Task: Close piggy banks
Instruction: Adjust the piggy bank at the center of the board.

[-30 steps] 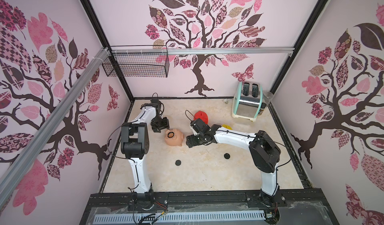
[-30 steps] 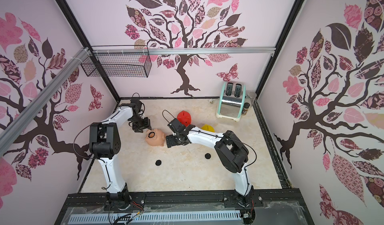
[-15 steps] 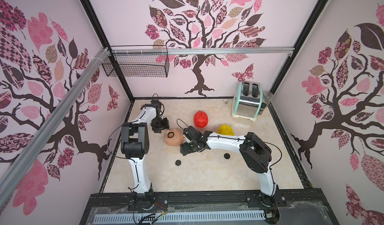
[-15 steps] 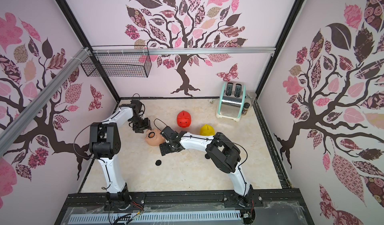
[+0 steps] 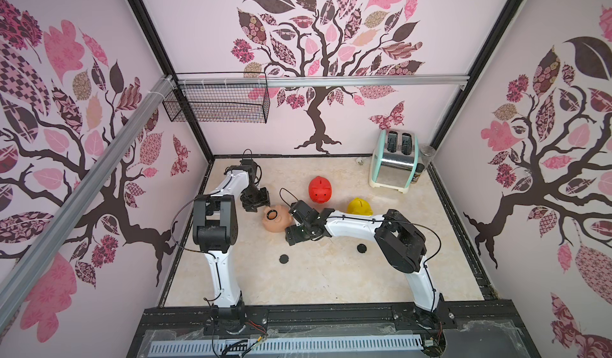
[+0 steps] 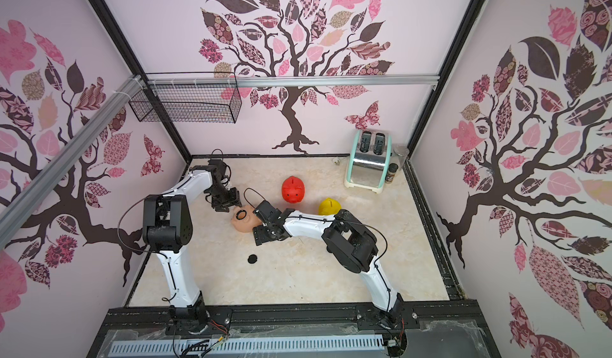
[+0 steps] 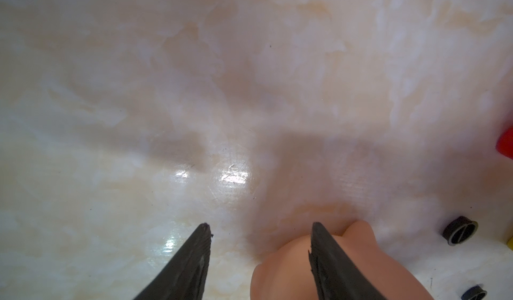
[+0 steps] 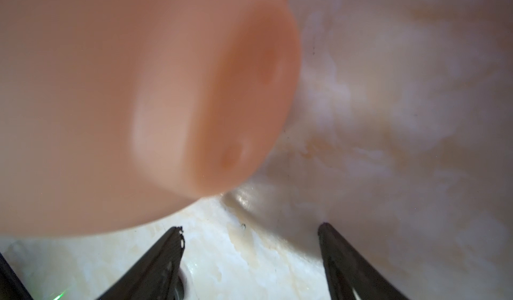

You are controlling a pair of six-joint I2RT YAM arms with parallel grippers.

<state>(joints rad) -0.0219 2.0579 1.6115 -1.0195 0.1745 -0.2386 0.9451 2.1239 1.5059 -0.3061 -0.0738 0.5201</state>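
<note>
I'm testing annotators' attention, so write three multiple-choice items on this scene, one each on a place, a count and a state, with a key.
1. Where does the peach piggy bank lie?
A. Between the left hand and the right hand
B. Against the back wall
C. At the front edge

2. How many loose black plugs lie on the table in front of the arms?
A. One
B. Two
C. Four

3. How does the right hand stand?
A. Shut tight, fingers together
B. Open, holding nothing
C. Shut on a plug

Key:
1 A: both top views show it with a hand on either side.
2 B: a top view shows a second plug nearer the right arm.
3 B: the right wrist view shows bare table between its spread fingers.
</note>
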